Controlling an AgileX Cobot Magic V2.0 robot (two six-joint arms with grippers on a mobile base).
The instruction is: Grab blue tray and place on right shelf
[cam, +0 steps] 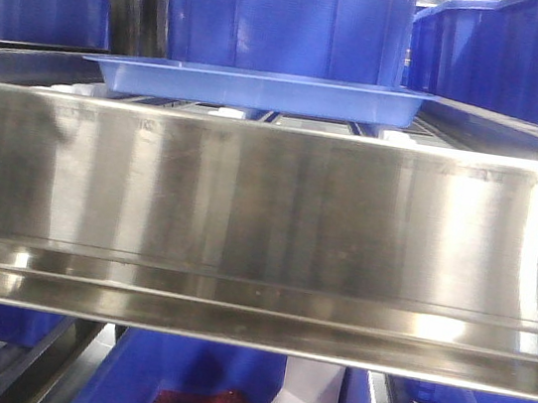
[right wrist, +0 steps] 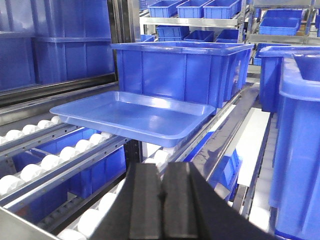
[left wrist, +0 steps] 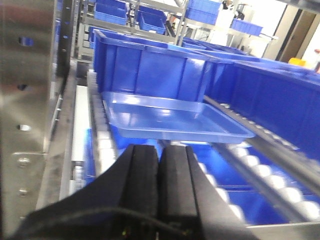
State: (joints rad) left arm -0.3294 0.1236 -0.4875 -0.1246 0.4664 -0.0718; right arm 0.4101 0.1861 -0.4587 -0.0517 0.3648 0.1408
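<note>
Front view: the blue tray (cam: 257, 88) already lies on the right shelf (cam: 268, 211) rollers, at twelve o'clock before a deep bin (cam: 287, 19). Both wrist views show the left gripper (left wrist: 159, 172) and right gripper (right wrist: 162, 192) pressed closed, holding nothing. Placement looks done; the next move is likely pulling clear.

Right gripper (right wrist: 162, 192) low in frame, black fingers (right wrist: 145, 200) pressed together, nothing between them. Just beyond the fingertips, the blue tray (right wrist: 132, 116) rests on the white rollers (right wrist: 42, 162) of the right shelf (right wrist: 65, 167). Behind it a deep blue bin (right wrist: 182, 70), apparently touching the tray's far rim.
</note>
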